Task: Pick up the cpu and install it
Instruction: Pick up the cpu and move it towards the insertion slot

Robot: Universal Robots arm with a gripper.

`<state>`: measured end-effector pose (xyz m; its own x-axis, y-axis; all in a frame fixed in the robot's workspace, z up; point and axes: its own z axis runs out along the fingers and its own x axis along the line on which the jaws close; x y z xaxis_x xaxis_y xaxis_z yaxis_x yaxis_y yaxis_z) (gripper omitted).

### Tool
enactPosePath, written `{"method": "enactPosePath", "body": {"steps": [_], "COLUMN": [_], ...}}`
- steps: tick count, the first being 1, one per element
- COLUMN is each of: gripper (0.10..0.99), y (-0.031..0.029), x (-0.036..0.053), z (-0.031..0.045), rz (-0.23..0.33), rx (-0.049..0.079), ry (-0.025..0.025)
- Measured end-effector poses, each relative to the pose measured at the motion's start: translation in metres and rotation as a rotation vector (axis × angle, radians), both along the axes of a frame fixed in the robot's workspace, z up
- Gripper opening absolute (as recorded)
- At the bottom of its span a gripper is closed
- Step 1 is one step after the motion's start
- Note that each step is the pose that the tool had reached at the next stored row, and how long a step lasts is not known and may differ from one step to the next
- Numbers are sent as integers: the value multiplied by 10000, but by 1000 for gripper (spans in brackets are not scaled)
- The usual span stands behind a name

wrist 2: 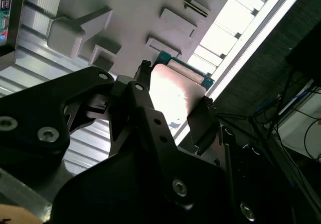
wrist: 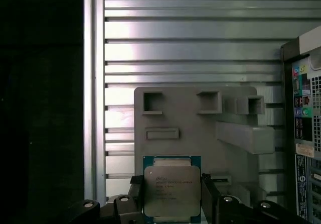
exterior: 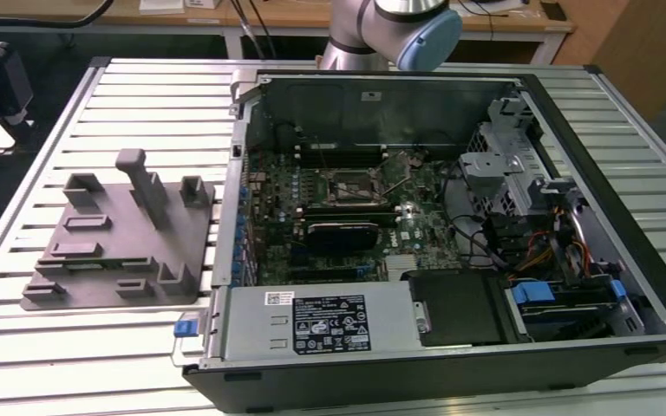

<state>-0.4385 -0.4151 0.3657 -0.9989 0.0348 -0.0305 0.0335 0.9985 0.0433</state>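
The cpu (wrist: pixel 172 191) is a flat square chip with a silver-grey metal top and a green edge. My gripper (wrist: pixel 172 196) is shut on it, with a black finger (wrist: pixel 137 194) against each side. In the second wrist view the cpu (wrist 2: pixel 173 91) hangs between the same fingers (wrist 2: pixel 202 114), lifted above the grey fixture block (wrist 2: pixel 125 13). Beneath it lies the fixture block (wrist: pixel 200 118), seen in the exterior view (exterior: pixel 125 234) on that view's left with no chip on it. The silver-framed motherboard socket (exterior: pixel 347 184) sits inside the open computer case (exterior: pixel 610 286).
The slatted metal table (exterior: pixel 136 113) carries the fixture and the case. The fixture has upright posts (exterior: pixel 136 178) and small pockets. The case's rear port panel (wrist: pixel 306 123) stands beside the fixture. My arm's blue-capped joint (exterior: pixel 426 39) is behind the case. Cables and drive bays (exterior: pixel 541 251) fill the case's right side.
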Motion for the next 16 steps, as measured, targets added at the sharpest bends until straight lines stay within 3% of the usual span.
{"method": "enactPosePath", "body": {"steps": [16], "gripper": [541], "y": [0], "x": [0], "z": [314], "rz": [0], "rx": [0], "ry": [-2]}}
